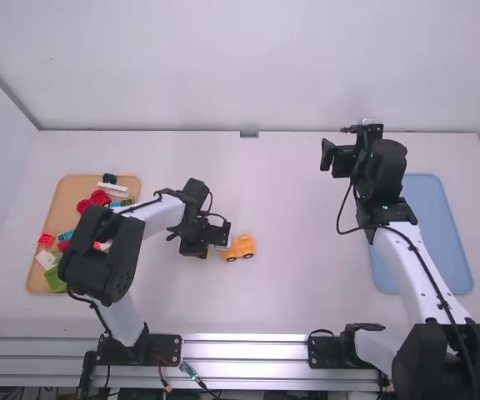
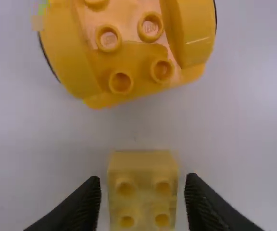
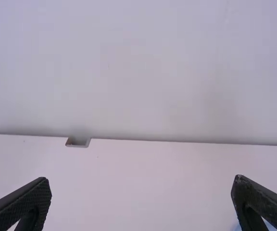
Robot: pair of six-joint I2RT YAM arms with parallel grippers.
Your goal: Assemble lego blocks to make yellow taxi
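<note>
My left gripper [image 1: 207, 252] is low over the table, just left of the yellow-orange car base [image 1: 240, 247], which rests on its wheels. In the left wrist view that gripper [image 2: 143, 185] stands open, one finger on each side of a small yellow block [image 2: 142, 166], with a narrow gap on both sides. The block lies studs up, apart from the studded car base [image 2: 133, 53]. My right gripper [image 1: 333, 158] is high over the far right part of the table. In the right wrist view, this gripper [image 3: 141, 185] is wide open with nothing between its fingers.
A tan tray [image 1: 65, 196] with red, green, white and blue blocks lies at the left, partly under the left arm. A blue tray [image 1: 448, 225] lies at the right beside the right arm. The wall [image 1: 248, 75] rises behind the table's far edge.
</note>
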